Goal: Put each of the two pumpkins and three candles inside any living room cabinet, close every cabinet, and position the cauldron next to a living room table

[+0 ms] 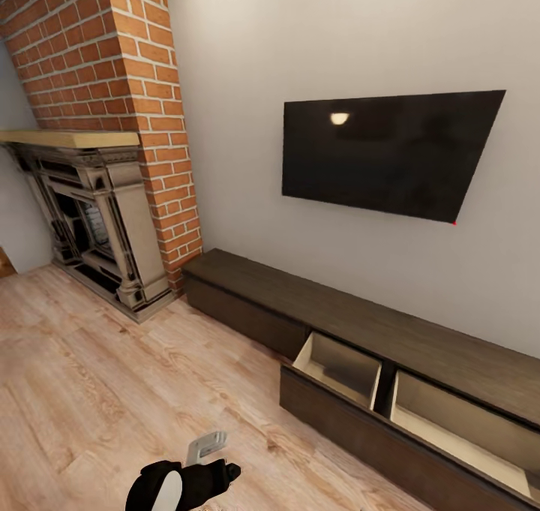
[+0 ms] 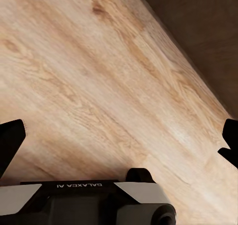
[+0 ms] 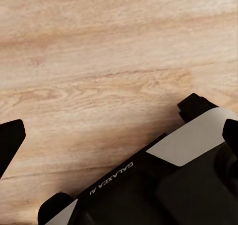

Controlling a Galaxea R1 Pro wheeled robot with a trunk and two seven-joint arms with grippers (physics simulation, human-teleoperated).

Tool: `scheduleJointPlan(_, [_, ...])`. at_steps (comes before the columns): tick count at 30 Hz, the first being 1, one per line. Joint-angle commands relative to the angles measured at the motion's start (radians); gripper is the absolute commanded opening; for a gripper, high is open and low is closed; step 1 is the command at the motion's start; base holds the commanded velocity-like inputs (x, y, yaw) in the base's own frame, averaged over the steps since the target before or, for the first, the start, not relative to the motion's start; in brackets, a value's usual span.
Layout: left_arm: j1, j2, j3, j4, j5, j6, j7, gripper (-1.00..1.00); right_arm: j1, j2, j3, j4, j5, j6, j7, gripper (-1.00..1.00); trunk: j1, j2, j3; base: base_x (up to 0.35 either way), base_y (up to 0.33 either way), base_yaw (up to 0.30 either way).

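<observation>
Both the left pincer (image 2: 119,136) and right pincer (image 3: 119,136) hang released and empty over the floor (image 1: 97,391), while ahead the cabinet (image 1: 390,331) has 2 drawers (image 1: 341,368) open, seemingly unfilled and unclosed.

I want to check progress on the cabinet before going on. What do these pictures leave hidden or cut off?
- Head view: the open drawers of the cabinet show pale inner walls, but their dark fronts hide part of the floors, so the contents are unsure.
- Head view: the cabinet's right end is cut off by the picture's edge.
- Left wrist view: the left gripper has its fingertips cut off at both edges; between them is bare floor.
</observation>
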Motion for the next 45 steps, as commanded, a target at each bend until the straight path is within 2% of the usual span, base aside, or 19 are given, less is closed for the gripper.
scheduleJointPlan(1, [-0.001,0.000,-0.001,-0.001,0.010,0.003,0.010,1.00,0.000,0.000,-0.001,-0.003,-0.004,0.005,-0.005,1.00,0.000,-0.001,-0.001,0.000,0.000,0.300])
scheduleJointPlan(4, [-0.001,0.000,-0.001,-0.001,0.010,0.003,0.010,1.00,0.000,0.001,0.011,-0.003,-0.003,0.004,-0.005,1.00,0.000,-0.001,-0.001,0.000,0.000,0.300])
scheduleJointPlan(6, [-0.001,0.000,-0.001,-0.001,0.010,0.003,0.010,1.00,0.000,0.001,0.049,-0.003,-0.002,0.003,-0.006,1.00,0.000,-0.001,-0.002,0.000,0.000,0.300])
scheduleJointPlan(8, [-0.001,0.000,-0.001,-0.001,0.010,0.003,0.010,1.00,0.000,0.001,0.107,-0.003,-0.002,0.003,-0.007,1.00,0.000,-0.001,-0.002,0.000,0.000,0.300])
scheduleJointPlan(12, [-0.001,0.000,-0.001,-0.001,0.010,0.001,0.010,1.00,0.000,0.001,0.148,-0.003,-0.003,0.001,-0.007,1.00,0.000,-0.001,-0.004,0.000,0.000,0.300])
scheduleJointPlan(29, [-0.001,0.000,0.000,-0.001,0.010,0.000,0.010,1.00,-0.003,-0.010,0.156,-0.003,-0.004,0.002,-0.007,1.00,0.000,-0.001,-0.016,0.000,0.000,0.280])
scheduleJointPlan(45, [-0.001,0.000,-0.001,0.000,0.010,0.000,0.010,1.00,-0.003,-0.008,0.156,-0.003,-0.004,0.001,-0.007,1.00,0.000,-0.001,-0.028,-0.007,0.000,0.270])
